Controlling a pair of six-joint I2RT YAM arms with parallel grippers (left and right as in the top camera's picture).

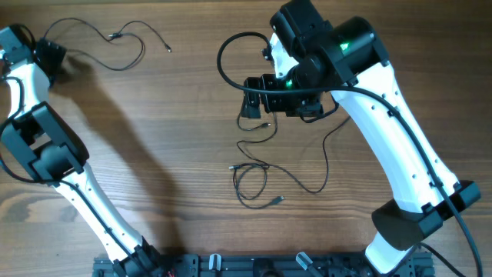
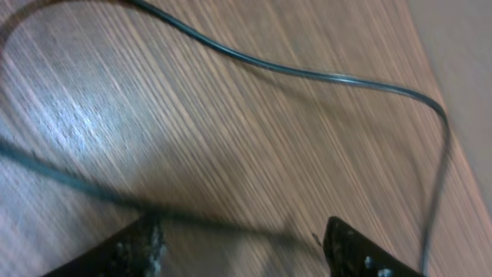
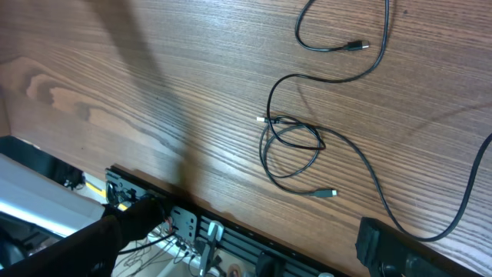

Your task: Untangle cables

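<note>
**Item 1: cables, tangled lot** (image 3: 292, 142). Thin black wires in small overlapping loops w/ tiny plug ends, flat on table (image 1: 169, 138). Lies straight ahead of right gripper (image 3: 254, 229), centred on the gap, well apart from the tips. No single long axis. Longest strand trails off the knot toward the finger at view-right. Right arm is far the nearer.

**Item 2: right jaws.** Spread wide, holding nothing, touching nothing.

**Item 3: stray cable** (image 2: 307, 75). Single strand, arcs ahead of left gripper (image 2: 246, 248), approx. crosswise to the gap.

**Item 4: left jaws.** Spread, no pinch seen. A strand prob. passes low by one finger, but the view is too blurred to tell contact.
</note>
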